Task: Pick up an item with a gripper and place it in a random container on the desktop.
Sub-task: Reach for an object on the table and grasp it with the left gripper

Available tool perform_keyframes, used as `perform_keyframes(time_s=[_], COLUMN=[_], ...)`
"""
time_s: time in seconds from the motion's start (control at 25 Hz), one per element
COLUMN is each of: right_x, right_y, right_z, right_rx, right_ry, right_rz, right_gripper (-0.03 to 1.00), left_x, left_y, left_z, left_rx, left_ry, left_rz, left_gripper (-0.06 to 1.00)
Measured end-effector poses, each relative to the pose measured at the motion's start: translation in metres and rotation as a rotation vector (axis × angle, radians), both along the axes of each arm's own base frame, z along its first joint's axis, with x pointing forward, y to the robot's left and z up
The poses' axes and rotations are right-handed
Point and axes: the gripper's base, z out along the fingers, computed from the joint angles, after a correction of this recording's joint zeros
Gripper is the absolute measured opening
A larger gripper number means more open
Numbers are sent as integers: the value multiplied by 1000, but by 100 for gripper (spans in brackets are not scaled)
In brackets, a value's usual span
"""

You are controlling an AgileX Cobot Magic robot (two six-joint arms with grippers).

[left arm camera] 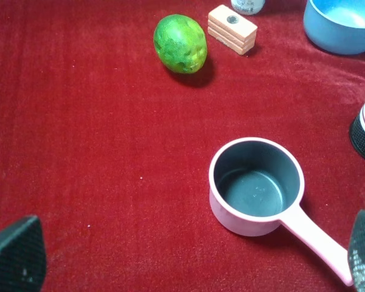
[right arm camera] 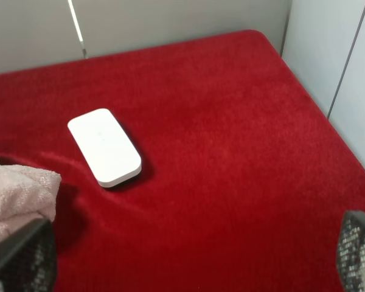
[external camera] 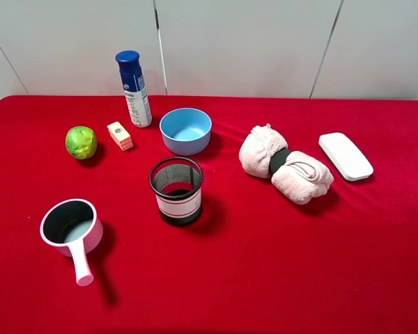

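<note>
The green lime-like fruit (external camera: 81,142) lies on the red cloth desktop (external camera: 265,264) at the far left. It also shows in the left wrist view (left arm camera: 180,43). The light blue bowl (external camera: 185,130) stands empty at the back centre, its edge in the left wrist view (left arm camera: 342,24). Neither arm shows in the exterior high view. My left gripper (left arm camera: 188,261) is open and empty, its fingertips (left arm camera: 15,255) wide apart, well short of the fruit. My right gripper (right arm camera: 188,255) is open and empty over the cloth at the right.
A pink handled pot (external camera: 71,228) stands front left. A black mesh cup (external camera: 176,189) is at centre, a blue-capped bottle (external camera: 134,88) and an orange-and-cream block (external camera: 120,135) at the back. Rolled pink towels (external camera: 285,163) and a white flat case (external camera: 345,156) lie at the right.
</note>
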Motion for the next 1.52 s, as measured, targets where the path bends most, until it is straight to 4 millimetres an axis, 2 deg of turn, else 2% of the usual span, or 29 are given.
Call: perform_keyframes(time_s=[1.2,1.36,1.52], right_x=[0,0,0], right_y=[0,0,0], right_z=[0,0,0], right_rx=[0,0,0], right_ry=[0,0,0], right_rz=[0,0,0], right_gripper=[69,69,69], left_x=[0,0,11], left_y=[0,1,1], left_z=[0,8,23], left_rx=[1,-18,-19], left_ry=[0,-3,67], left_rz=[5,30,36], left_gripper=[99,99,99])
